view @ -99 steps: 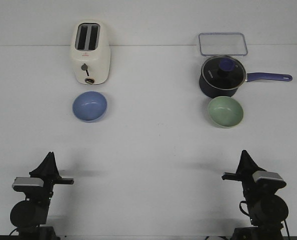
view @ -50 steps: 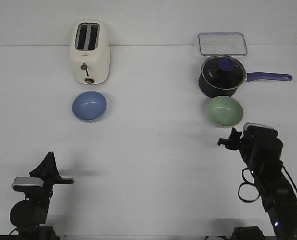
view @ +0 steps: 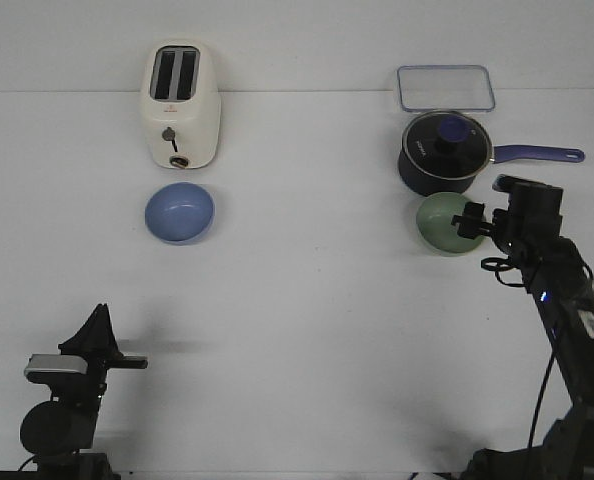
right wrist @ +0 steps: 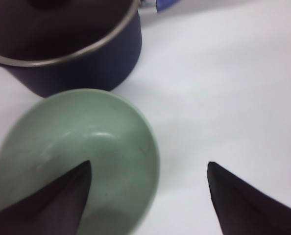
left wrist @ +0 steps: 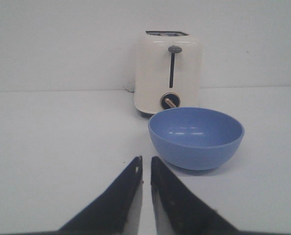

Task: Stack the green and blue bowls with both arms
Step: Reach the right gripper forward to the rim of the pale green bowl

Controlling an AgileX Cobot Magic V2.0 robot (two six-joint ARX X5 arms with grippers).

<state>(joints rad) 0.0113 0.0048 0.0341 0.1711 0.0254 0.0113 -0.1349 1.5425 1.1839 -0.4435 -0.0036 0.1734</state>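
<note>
The green bowl sits on the white table right in front of the navy saucepan. My right gripper is open over the bowl's right rim. In the right wrist view one finger is above the bowl's inside and the other is outside over bare table, so the gripper straddles the rim. The blue bowl sits in front of the toaster at the left; it also shows in the left wrist view. My left gripper is shut and empty, well short of the blue bowl, at the table's near left.
A clear lidded container lies behind the saucepan, whose handle points right, just behind my right wrist. The toaster stands directly behind the blue bowl.
My right arm has risen from its rest at the near right and reached forward to the green bowl, with its jaws open over the rim. The left arm and both bowls have not moved.
</note>
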